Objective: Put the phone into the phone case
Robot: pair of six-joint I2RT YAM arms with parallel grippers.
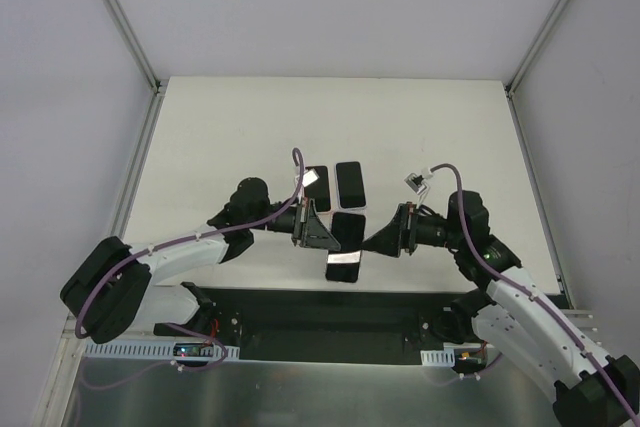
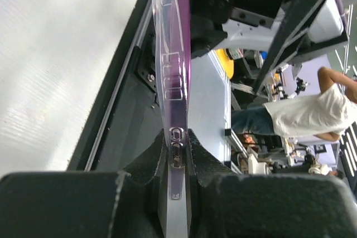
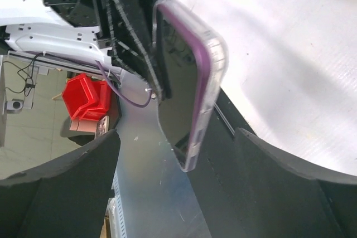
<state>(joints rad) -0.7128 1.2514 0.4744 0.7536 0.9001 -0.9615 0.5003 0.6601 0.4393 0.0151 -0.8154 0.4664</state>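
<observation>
**Left tool holds the partly cased phone, right tool stands wide around it**

The left tool (image 2: 177, 143) is closed narrow on the phone case (image 2: 170, 54). It pinches the case at one end, so the case is held roughly flat and points away from the fingers. The phone (image 3: 178, 82) sits only partly inside this clear case, and its purple side stands out past the clear rim at the far end. Both are in the air between the two arms, above the near edge of the white tabletop (image 1: 250, 127). The right tool (image 3: 177, 137) is wide, with one finger on each side of the phone and not touching it. I cannot tell whether the lower corner is fully seated. Two dark phones (image 1: 350, 184) lie flat side by side farther back.
</observation>
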